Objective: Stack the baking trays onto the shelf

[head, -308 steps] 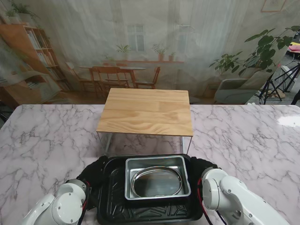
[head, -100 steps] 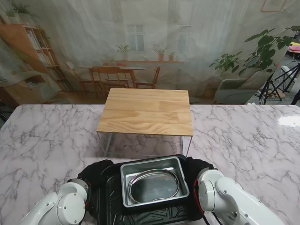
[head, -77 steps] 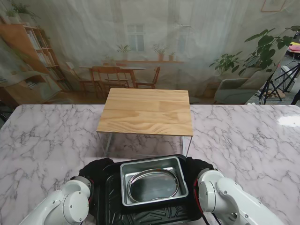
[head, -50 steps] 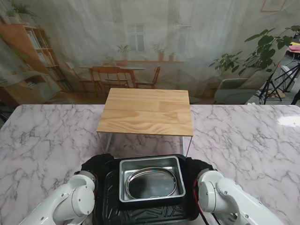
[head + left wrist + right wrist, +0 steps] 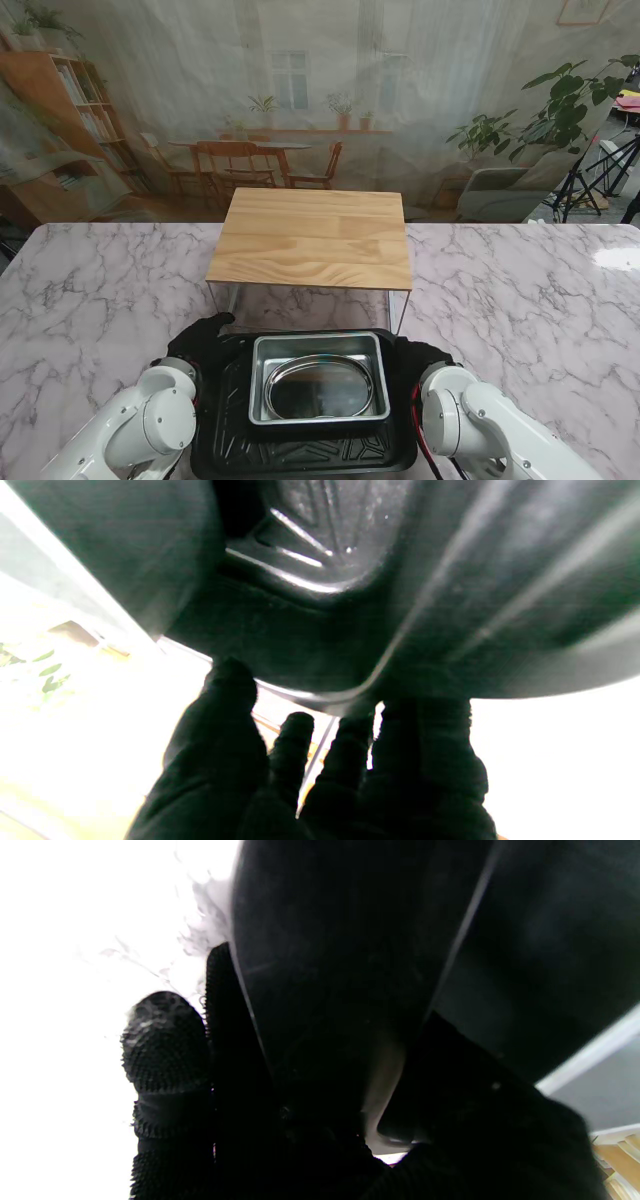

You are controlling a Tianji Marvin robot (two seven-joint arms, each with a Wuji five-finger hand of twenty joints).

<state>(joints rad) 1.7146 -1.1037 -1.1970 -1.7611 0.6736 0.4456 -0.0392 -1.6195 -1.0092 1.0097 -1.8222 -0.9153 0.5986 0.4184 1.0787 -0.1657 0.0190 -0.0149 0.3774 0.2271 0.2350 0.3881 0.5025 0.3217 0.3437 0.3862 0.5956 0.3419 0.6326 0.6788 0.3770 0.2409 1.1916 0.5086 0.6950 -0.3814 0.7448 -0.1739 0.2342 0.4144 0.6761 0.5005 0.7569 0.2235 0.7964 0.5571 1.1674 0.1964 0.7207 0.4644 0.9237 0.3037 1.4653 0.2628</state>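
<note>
A black baking tray (image 5: 300,455) is held just in front of me, close to the wooden shelf (image 5: 312,238). Nested in it is a silver rectangular tray (image 5: 318,343) with an oval silver dish (image 5: 318,385) inside. My left hand (image 5: 200,345), in a black glove, is open by the black tray's left far corner. My right hand (image 5: 420,355) grips the right far corner. In the left wrist view the fingers (image 5: 225,730) lie under the tray's dark underside (image 5: 350,580). In the right wrist view the tray's edge (image 5: 400,940) sits between thumb and fingers (image 5: 165,1040).
The shelf is a wooden board on thin metal legs (image 5: 402,310), standing on the marble table (image 5: 520,290) just beyond the trays. Its top holds nothing. Open space shows beneath it. Marble stretches to both sides.
The tray stack, tilted a second ago, has levelled out and shifted slightly left. My left arm has come up and in beside the tray.
</note>
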